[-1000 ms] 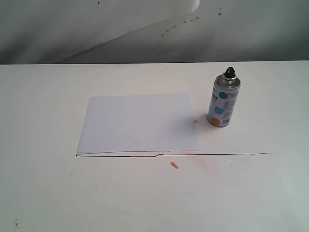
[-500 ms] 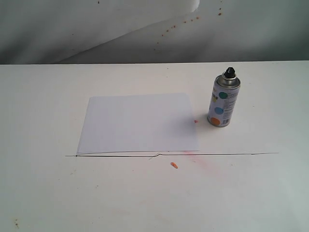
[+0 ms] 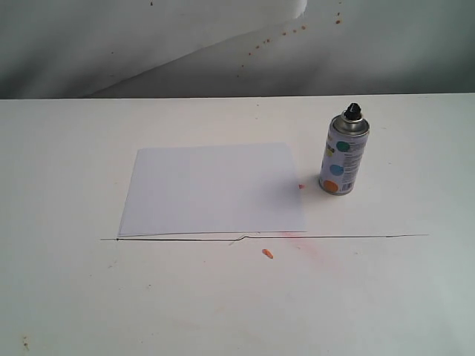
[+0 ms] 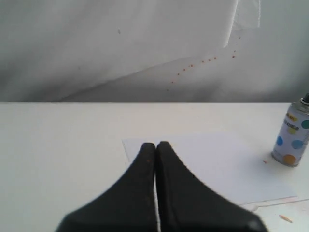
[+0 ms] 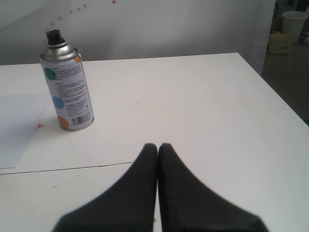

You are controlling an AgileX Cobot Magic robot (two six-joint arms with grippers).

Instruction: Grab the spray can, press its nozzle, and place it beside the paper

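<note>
Two tools show only in the wrist views: the left tool (image 4: 155, 145) has its black fingers pressed together on nothing, and so does the right tool (image 5: 158, 146). Neither touches the spray can (image 3: 342, 156), which stands upright on the white tabletop (image 3: 223, 311), near the paper (image 3: 211, 189), at about 2 o'clock from the sheet's middle. Its black nozzle (image 3: 352, 111) points up. An orange fleck (image 3: 267, 254) lies at 5 o'clock of the sheet.
</note>
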